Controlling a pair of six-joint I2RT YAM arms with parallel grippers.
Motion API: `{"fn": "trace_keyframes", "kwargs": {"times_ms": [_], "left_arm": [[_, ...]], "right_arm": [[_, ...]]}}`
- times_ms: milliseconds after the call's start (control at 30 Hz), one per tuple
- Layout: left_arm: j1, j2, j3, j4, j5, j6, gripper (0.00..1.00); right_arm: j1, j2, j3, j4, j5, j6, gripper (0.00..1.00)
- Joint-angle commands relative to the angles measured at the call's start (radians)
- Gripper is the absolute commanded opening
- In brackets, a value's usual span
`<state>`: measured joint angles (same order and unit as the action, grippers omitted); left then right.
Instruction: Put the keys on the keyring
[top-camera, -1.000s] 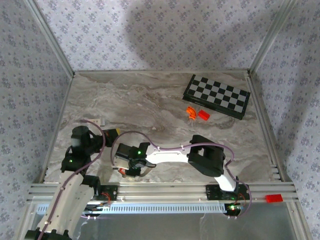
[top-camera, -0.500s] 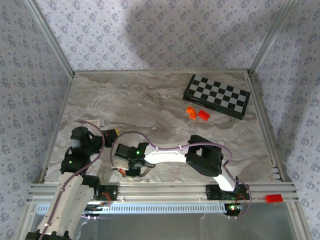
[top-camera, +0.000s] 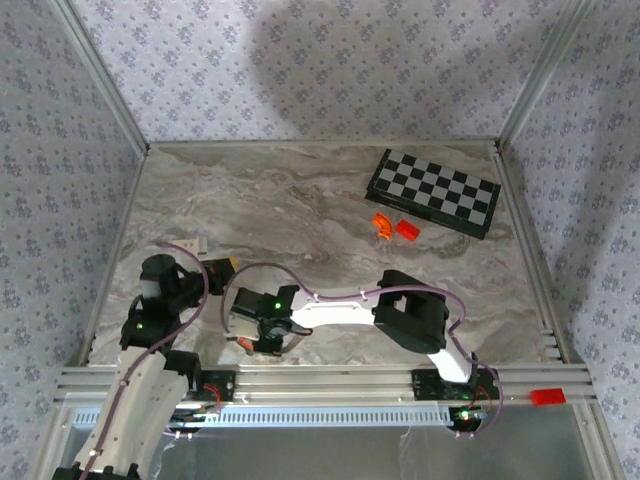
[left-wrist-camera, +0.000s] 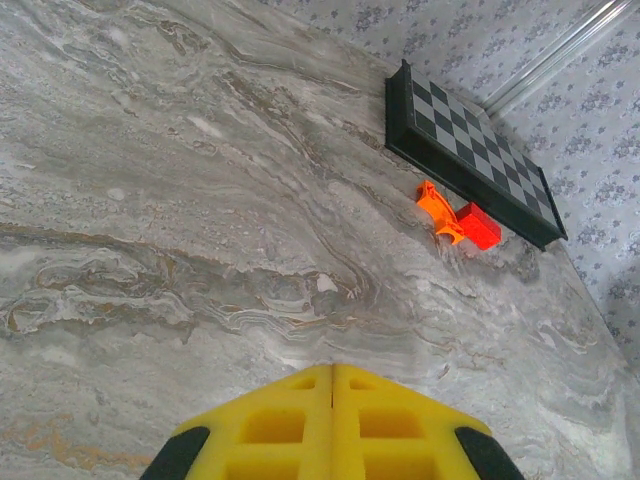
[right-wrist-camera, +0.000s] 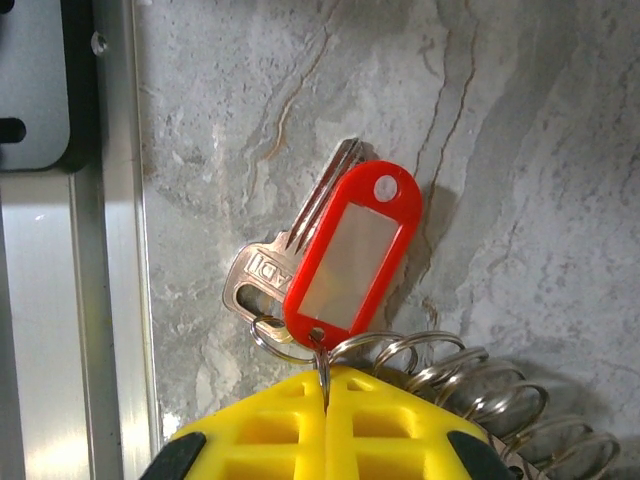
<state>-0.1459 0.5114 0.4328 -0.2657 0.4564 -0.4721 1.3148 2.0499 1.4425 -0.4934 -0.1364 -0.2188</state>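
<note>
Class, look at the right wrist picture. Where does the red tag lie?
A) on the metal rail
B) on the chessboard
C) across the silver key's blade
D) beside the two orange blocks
C: the red tag overlaps the blade of the silver key, and both rest on the marble table.

We logged the left gripper (left-wrist-camera: 333, 390) closed over the marble table (left-wrist-camera: 180, 200), with orange-red blocks (left-wrist-camera: 458, 218) just beside the chessboard (left-wrist-camera: 470, 150).

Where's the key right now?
Right wrist view: the key with its red tag lies on the table beside the near-edge rail, its small ring pinched by the right gripper, the keyring right of it.
</note>
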Motion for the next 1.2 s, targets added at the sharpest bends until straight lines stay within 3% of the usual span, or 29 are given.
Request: {"fn": "trace_keyframes", "kwargs": {"times_ms": [0, 367, 700, 933, 1167], "left_arm": [[0.001, -0.015, 0.021, 0.016, 0.023, 0.019, 0.00], [0.000, -0.074, 0.014, 0.047, 0.061, 0.029, 0.00], [-0.018, -0.105, 0.003, 0.149, 0.157, -0.006, 0.02], [-0.162, -0.153, -0.011, 0.307, 0.195, -0.017, 0.07], [-0.354, -0.158, -0.014, 0.448, 0.200, 0.029, 0.10]], "right_arm": [[-0.014, -0.056, -0.053, 0.015, 0.014, 0.026, 0.00], [-0.077, -0.235, -0.229, 0.170, -0.051, 0.106, 0.00], [-0.164, -0.515, -0.509, 0.465, -0.157, 0.183, 0.00], [-0.248, -0.769, -0.733, 0.779, -0.280, 0.250, 0.00], [-0.325, -0.960, -0.830, 0.934, -0.391, 0.334, 0.00]]}}
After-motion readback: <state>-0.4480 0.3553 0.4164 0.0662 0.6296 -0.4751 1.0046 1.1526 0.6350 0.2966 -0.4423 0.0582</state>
